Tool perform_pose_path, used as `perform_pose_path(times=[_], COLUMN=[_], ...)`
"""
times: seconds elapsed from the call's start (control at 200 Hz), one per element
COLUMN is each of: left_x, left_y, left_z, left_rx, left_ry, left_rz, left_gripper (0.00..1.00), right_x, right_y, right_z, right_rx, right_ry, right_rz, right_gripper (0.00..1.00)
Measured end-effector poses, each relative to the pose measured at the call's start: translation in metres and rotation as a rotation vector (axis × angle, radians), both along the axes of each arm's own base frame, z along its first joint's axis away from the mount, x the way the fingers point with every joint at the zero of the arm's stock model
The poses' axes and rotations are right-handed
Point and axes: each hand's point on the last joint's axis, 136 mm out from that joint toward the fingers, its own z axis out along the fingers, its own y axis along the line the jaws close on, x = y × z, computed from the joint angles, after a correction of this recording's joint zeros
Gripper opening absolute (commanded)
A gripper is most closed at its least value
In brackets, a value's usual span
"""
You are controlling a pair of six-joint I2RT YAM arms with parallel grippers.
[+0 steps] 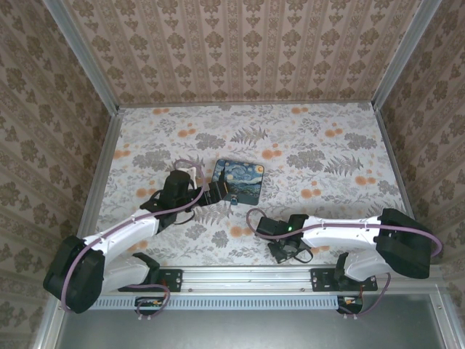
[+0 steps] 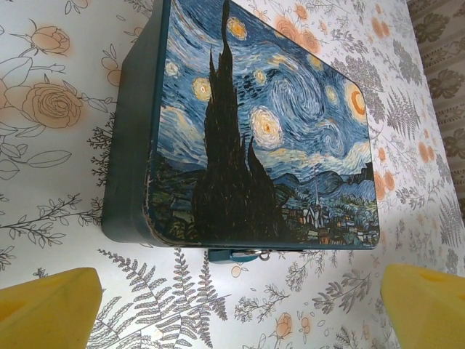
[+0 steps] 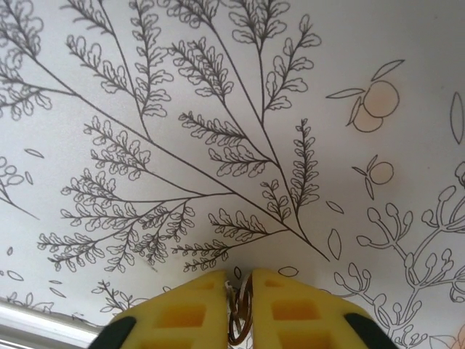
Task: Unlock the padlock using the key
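Right gripper is seen at the bottom centre of its wrist view, its yellow fingers drawn almost together and clamped on a thin metal key, of which only a narrow, looped edge is shown between the pads. In the top view this gripper is placed low and right of centre, close to the aluminium rail along the bottom.

Left gripper is held wide open with nothing in it; its two yellow fingertips are found at the bottom corners of the left wrist view, over the cloth. In the top view it is set just left of the box.

A rectangular tin box printed with a blue-and-yellow Starry Night painting lies flat near the middle of the white floral tablecloth. Its lid is shut, so what it holds cannot be told.

A tiny dark teal padlock is seen at the lower edge of the box in the left wrist view, touching that edge and partly hidden beneath it; whether it is locked cannot be told. Nothing is placed between it and the open fingers. The key and the padlock are well apart.

The table is enclosed by wallpapered panels at the top and sides.
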Motion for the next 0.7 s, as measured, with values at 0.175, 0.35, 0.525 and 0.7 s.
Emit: perform_pose_path(times=[0.175,0.35,0.525,0.7], left_x=[0.000,0.001,0.003,0.017], left_y=[0.000,-0.001,-0.004,-0.013], left_z=[0.000,-0.009,-0.006,0.016], left_rx=[0.000,0.010,-0.006,-0.078], left_ry=[0.001,0.026,0.038,0.021], left_rz=[0.000,0.004,-0.001,-0.011], left_gripper=[1.00,1.00,1.00,1.00], right_x=[0.003,0.017,0.067,0.113], right_y=[-0.001,0.003,0.022,0.040], right_z=[0.001,0.006,0.040,0.085], right_rx=[0.006,0.086,0.342,0.633], right_ry=[0.005,0.016,-0.081,-0.161], right_rz=[-0.013,-0.067,-0.163,-0.222], right_gripper=[0.00,0.00,0.00,0.00])
